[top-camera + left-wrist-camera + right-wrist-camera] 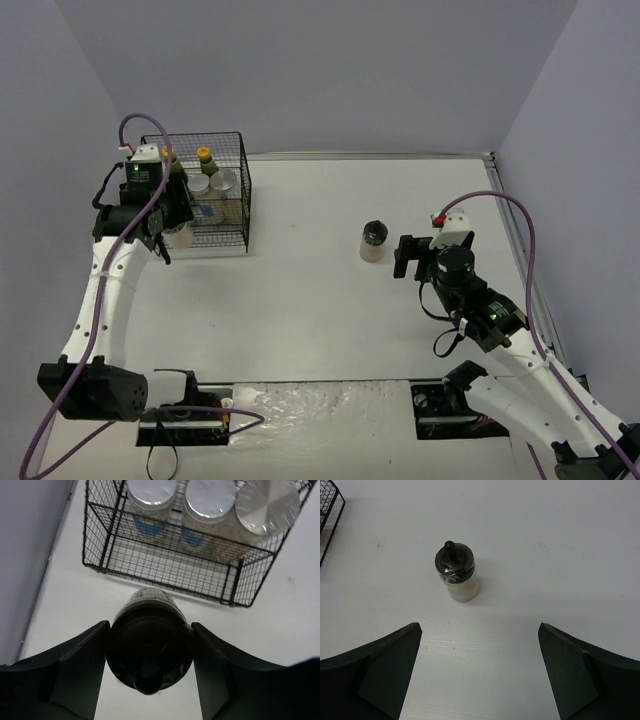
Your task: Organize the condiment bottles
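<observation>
Fingers of the left gripper (150,667) clamp a black-lidded jar (149,647) just outside the wire rack (165,567); right gripper (479,672) spread wide, facing a second black-lidded jar (457,572) standing alone mid-worktop (300,300).

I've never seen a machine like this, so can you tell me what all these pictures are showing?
It is a robot with two arms bolted to a white table. One picture looks down from above. The other two come from little cameras on each wrist, so you see that arm's own dark fingers at the bottom.

At the back left stands a black wire rack holding silver-lidded spice jars and two sauce bottles with yellow caps.

The left end effector is closed around a black-lidded jar, just outside the rack.

The right end effector is open and holds nothing. It points at another black-lidded jar of pale powder, standing alone on the table.

The job is tidying the bottles.
</observation>
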### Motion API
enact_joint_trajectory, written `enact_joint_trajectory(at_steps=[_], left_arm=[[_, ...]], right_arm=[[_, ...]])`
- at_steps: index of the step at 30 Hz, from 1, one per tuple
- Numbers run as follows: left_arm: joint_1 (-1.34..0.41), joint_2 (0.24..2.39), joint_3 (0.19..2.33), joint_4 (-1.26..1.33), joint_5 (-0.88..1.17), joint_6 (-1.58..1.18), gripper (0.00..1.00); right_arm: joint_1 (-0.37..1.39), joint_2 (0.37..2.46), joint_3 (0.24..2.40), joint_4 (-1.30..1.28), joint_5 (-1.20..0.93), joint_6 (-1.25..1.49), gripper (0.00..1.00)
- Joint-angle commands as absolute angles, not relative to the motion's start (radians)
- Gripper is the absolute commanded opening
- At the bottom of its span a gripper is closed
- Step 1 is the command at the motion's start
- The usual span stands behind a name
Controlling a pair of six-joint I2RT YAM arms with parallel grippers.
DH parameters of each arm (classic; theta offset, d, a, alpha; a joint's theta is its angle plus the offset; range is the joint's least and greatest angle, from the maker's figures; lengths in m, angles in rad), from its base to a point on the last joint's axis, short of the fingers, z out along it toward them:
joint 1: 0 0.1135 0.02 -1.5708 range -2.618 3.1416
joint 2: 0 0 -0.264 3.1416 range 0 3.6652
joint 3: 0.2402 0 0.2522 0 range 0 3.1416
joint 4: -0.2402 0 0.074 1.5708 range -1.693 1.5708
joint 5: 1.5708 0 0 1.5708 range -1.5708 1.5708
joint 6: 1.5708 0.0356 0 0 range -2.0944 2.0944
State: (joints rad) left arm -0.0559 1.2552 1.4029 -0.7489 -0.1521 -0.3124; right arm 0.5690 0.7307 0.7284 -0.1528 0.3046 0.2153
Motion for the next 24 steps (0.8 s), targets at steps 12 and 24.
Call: enact_joint_trajectory(at_steps=[12, 24], left_arm=[[0.125, 1.504, 1.577, -0.491, -0.029, -0.204, 0.0], [0.126, 1.553, 1.577, -0.424, -0.028, -0.196, 0.0]], right_arm=[[0.564, 0.694, 0.725, -0.078, 0.296, 0.216, 1.0], [0.565, 0.705, 0.724, -0.079, 0.295, 0.216, 1.0]])
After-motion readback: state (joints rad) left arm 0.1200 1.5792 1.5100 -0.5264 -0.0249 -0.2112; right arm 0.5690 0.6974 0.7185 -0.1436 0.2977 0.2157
